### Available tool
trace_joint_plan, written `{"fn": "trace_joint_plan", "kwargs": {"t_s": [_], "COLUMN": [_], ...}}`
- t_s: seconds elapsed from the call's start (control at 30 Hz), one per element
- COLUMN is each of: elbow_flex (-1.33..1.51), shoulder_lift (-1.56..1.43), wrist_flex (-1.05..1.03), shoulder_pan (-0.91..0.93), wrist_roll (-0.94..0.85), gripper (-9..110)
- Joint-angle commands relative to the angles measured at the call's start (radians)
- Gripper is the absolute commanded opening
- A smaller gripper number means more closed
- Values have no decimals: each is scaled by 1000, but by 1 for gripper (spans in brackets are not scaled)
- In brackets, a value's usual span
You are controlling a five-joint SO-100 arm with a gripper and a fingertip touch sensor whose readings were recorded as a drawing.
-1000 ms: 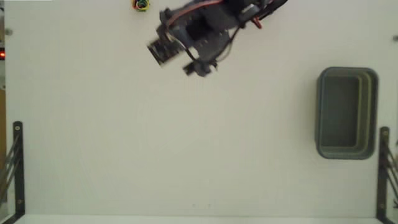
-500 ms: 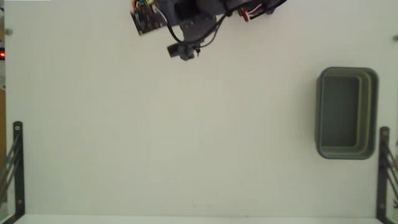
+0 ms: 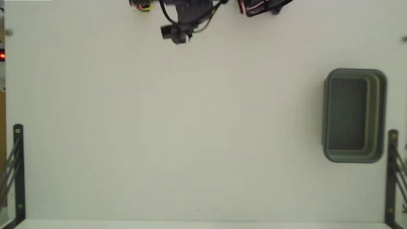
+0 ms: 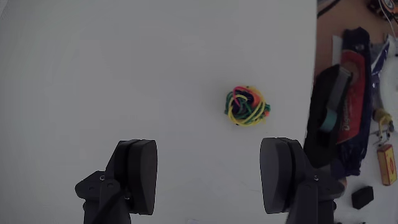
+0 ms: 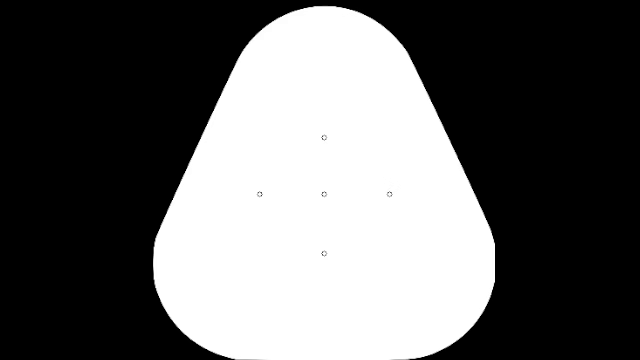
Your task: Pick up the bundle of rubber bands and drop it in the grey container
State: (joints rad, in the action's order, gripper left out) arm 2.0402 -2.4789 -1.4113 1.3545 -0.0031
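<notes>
In the fixed view, the bundle of rubber bands (image 3: 145, 6) is seen at the far edge, left of the arm, well apart from the grey container (image 3: 353, 115) at right. In the wrist view, the gripper (image 4: 208, 176) is held wide and empty; the bundle (image 4: 247, 105) lies ahead of the jaws, slightly toward the right finger.

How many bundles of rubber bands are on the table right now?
1. The bundle of rubber bands lies on the white table ahead of the open jaws; none shows in the grey container.
</notes>
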Motion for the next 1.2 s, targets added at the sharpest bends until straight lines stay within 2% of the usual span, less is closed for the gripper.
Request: {"fn": "trace_joint_plan", "kwargs": {"t_s": [0.0,1.17], "elbow_flex": [-41,-41], "shoulder_lift": [-1,-1], "wrist_flex": [-19,-19], "shoulder_pan": [59,98], "wrist_roll": [3,3], "gripper": [110,110]}}
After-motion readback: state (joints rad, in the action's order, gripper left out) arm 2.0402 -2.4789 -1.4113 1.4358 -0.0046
